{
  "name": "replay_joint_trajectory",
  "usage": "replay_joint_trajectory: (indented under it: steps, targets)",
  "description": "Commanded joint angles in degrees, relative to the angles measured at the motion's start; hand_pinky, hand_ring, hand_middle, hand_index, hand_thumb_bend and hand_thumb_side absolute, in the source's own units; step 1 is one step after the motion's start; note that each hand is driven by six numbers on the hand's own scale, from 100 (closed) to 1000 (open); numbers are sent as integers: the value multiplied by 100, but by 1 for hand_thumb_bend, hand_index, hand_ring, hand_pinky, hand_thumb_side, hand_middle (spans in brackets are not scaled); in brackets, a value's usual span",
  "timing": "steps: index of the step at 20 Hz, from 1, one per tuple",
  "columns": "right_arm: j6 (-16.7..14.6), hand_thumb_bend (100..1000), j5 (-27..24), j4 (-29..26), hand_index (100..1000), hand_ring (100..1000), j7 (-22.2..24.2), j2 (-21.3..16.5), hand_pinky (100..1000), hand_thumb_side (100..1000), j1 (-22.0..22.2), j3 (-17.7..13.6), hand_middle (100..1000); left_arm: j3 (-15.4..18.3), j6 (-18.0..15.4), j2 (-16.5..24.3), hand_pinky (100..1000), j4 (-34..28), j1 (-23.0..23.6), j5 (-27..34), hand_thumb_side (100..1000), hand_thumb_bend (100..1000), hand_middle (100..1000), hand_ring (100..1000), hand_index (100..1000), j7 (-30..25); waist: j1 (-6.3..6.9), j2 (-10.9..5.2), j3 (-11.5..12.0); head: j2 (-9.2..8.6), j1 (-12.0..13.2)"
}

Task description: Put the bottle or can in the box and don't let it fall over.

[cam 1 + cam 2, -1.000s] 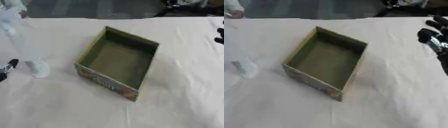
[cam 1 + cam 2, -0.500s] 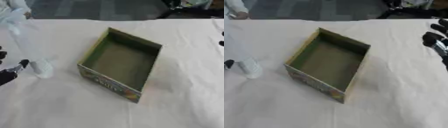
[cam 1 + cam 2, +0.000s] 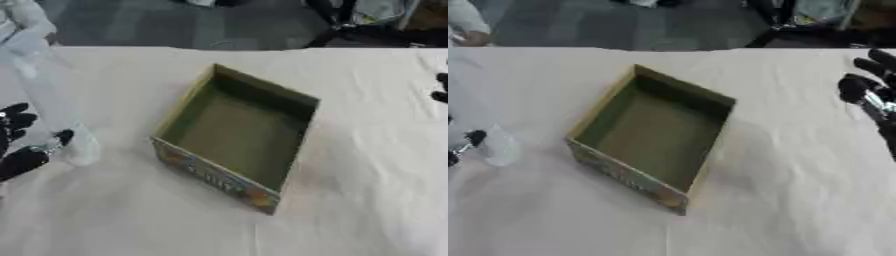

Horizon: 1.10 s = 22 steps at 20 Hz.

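My left hand (image 3: 19, 145), fingers spread, nears the clear bottle (image 3: 54, 107): light, tippy, slick; I'd grip mid-body.

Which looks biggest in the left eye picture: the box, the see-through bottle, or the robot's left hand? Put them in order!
1. The box looks biggest by far.
2. The clear bottle, tall and thin, comes next.
3. The left hand looks smallest, but it is cut off by the picture's edge, so its place against the bottle is unsure.
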Motion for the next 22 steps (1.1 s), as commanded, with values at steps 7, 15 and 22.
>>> replay_joint_trajectory:
  steps: [7,15,22]
  targets:
    - [7,572,-8,-57,920,896,26,-94,843,211,-75,-42,883,-45,4,189,920,204,-305,-215,192,651,696,837,860,-2,-36,-47,-51,-32,-153]
    - [20,572,6,-55,920,895,53,-98,843,211,-85,-30,882,-54,104,110,919,391,-491,-426,201,655,691,836,856,135,-31,-10,-57,-118,92]
    - [33,572,8,-47,920,895,75,-92,843,211,-87,-15,882,-100,28,-8,916,671,-833,-416,195,649,682,830,849,240,-40,-19,-39,-254,404]
